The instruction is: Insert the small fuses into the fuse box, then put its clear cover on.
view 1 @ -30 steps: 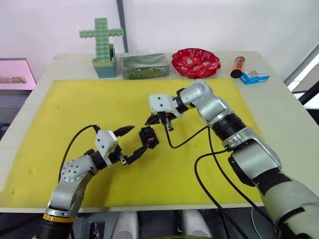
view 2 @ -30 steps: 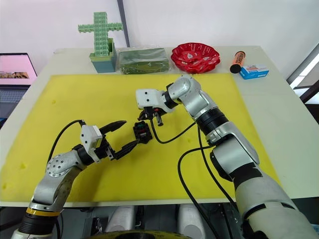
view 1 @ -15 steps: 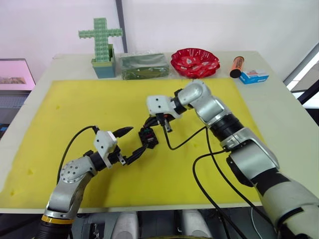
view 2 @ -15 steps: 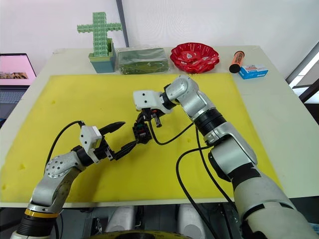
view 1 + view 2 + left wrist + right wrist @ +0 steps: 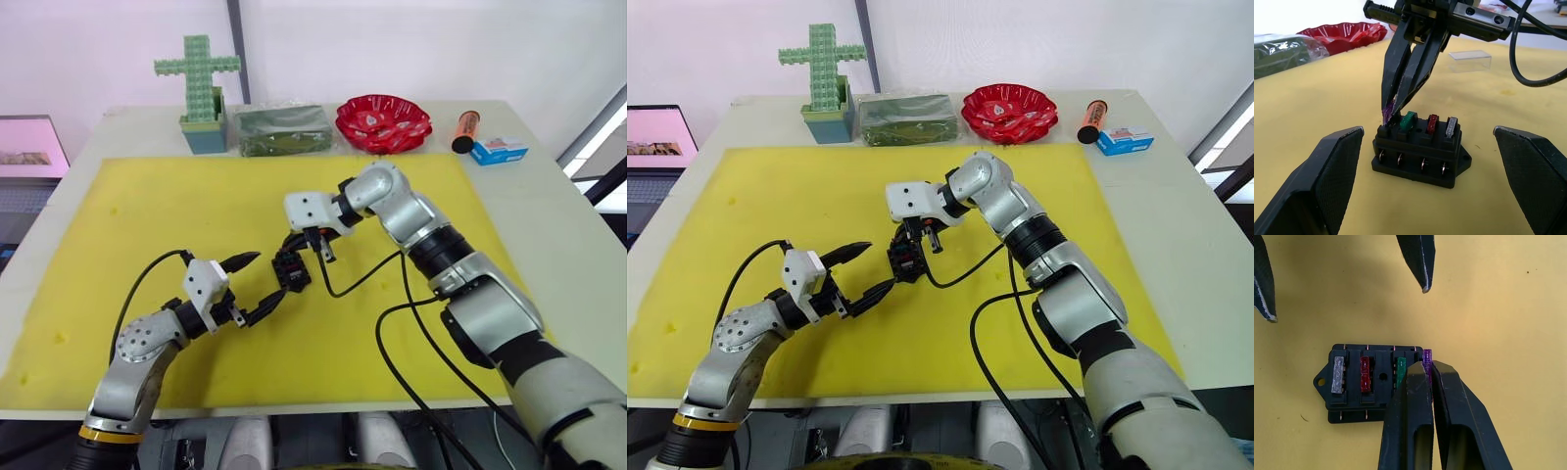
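Fuse box (image 5: 1419, 151) flat on the yellow mat (image 5: 147, 206), near its middle, between the two arms; three fuses seated in the top slots in a row: green fuse (image 5: 1409, 120), red fuse (image 5: 1433, 123), grey fuse (image 5: 1451, 126); purple fuse (image 5: 1427, 363) at the end slot beside the green one, pinched between the pressed-together fingers of the right gripper (image 5: 1429, 369), lower end at the slot mouth, how deep cannot be told; left gripper (image 5: 257, 282) low over the mat just on the near side of the box, jaws spread wide, both finger tips clear of the box, nothing held; clear cover (image 5: 1469, 59) lying on the mat beyond the box, well apart; green brick cross (image 5: 201, 78), wrapped green package (image 5: 284, 130), red bowl (image 5: 383, 121), orange tube (image 5: 464, 130) and small blue box (image 5: 499, 151) along the far table edge.
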